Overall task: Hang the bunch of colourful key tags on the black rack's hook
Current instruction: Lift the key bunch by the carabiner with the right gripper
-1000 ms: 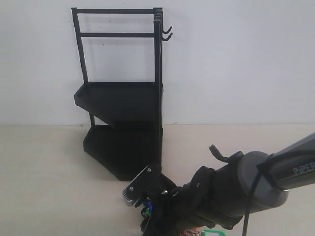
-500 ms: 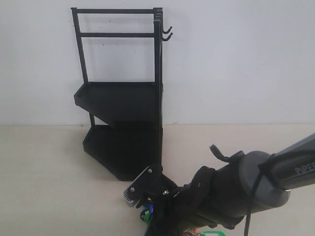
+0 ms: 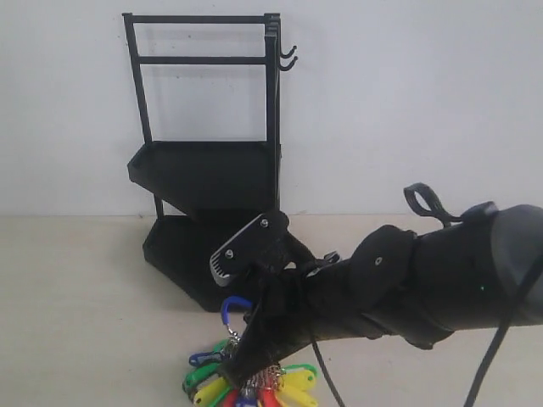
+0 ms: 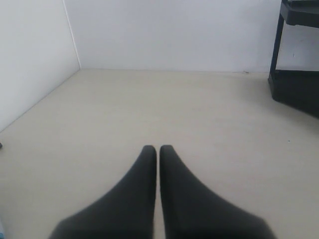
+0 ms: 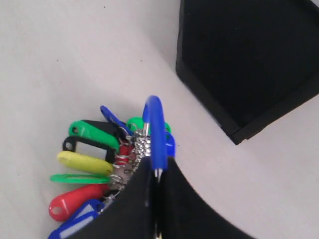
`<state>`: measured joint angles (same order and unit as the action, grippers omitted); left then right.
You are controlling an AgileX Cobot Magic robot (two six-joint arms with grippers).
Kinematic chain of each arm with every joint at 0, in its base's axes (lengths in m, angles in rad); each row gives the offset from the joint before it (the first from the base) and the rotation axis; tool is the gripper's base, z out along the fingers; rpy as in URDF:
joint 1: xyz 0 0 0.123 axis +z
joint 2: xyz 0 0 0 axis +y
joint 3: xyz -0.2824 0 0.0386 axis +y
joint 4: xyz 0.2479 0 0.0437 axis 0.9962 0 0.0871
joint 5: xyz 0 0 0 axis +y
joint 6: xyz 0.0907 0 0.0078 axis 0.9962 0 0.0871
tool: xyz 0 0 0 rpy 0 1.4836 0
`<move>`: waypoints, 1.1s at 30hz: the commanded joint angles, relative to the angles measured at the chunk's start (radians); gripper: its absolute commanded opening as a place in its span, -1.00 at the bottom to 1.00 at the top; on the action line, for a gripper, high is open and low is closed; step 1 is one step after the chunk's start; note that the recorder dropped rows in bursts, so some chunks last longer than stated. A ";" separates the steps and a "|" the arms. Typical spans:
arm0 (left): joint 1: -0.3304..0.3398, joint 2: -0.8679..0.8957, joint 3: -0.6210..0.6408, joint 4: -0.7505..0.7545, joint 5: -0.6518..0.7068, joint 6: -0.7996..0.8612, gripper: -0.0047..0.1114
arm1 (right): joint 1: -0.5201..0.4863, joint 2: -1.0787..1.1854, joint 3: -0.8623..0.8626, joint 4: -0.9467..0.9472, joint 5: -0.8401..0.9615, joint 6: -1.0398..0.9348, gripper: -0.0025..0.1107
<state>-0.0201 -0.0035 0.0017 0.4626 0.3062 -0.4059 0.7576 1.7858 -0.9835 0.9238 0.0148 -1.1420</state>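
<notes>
While the left tool [image 4: 158, 152] sat pinched together over the bench [image 4: 149, 99], the right tool [image 5: 155, 172] was clamped on the blue loop [image 5: 154, 124] of the colourful key tag bunch [image 5: 89, 159], just in front of the black rack [image 3: 208, 170], well below its hooks [image 3: 288, 56].

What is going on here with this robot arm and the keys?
The right gripper is shut on the blue loop of the key tag bunch, low in front of the black rack. Whether the tags touch the table is unclear. The hook at the rack's top is empty, so nothing hangs yet. The left gripper is shut and holds nothing.
</notes>
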 commanded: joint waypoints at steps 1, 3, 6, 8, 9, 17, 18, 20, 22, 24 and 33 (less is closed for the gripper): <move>-0.001 0.004 -0.002 0.000 -0.010 -0.006 -0.84 | -0.001 -0.032 0.006 -0.002 -0.027 0.004 -0.96; -0.001 0.004 -0.002 0.000 -0.010 -0.006 -0.84 | -0.001 -0.049 0.006 -0.002 -0.048 0.004 -0.96; -0.001 0.004 -0.002 0.000 -0.010 -0.006 -0.84 | -0.001 -0.097 0.029 0.015 -0.140 0.004 -0.96; -0.001 0.004 -0.002 0.000 -0.010 -0.006 -0.84 | -0.001 -0.122 0.033 0.016 -0.126 0.004 -0.96; -0.001 0.004 -0.002 0.000 -0.010 -0.006 -0.84 | -0.001 -0.134 0.033 0.008 -0.083 0.004 -0.96; -0.001 0.004 -0.002 0.000 -0.010 -0.006 -0.84 | -0.017 -0.259 0.053 0.033 0.001 -0.001 -0.96; -0.001 0.004 -0.002 0.000 -0.010 -0.006 -0.84 | -0.017 -0.271 0.053 0.008 0.054 -0.033 -0.96; -0.001 0.004 -0.002 0.000 -0.010 -0.006 -0.84 | -0.032 -0.288 0.062 -0.023 0.025 -0.020 -0.96; -0.001 0.004 -0.002 0.000 -0.012 -0.006 -0.84 | -0.062 -0.301 0.064 0.023 -0.028 0.090 -0.96; -0.001 0.004 -0.002 0.000 -0.012 -0.006 -0.84 | -0.049 -0.312 0.062 -0.023 0.085 0.041 -0.96; -0.001 0.004 -0.002 0.000 -0.012 -0.006 -0.84 | -0.055 -0.352 0.075 -0.231 0.177 0.149 -0.96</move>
<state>-0.0201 -0.0035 0.0017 0.4626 0.3062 -0.4059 0.6956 1.4539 -0.9047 0.7919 0.1309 -1.0236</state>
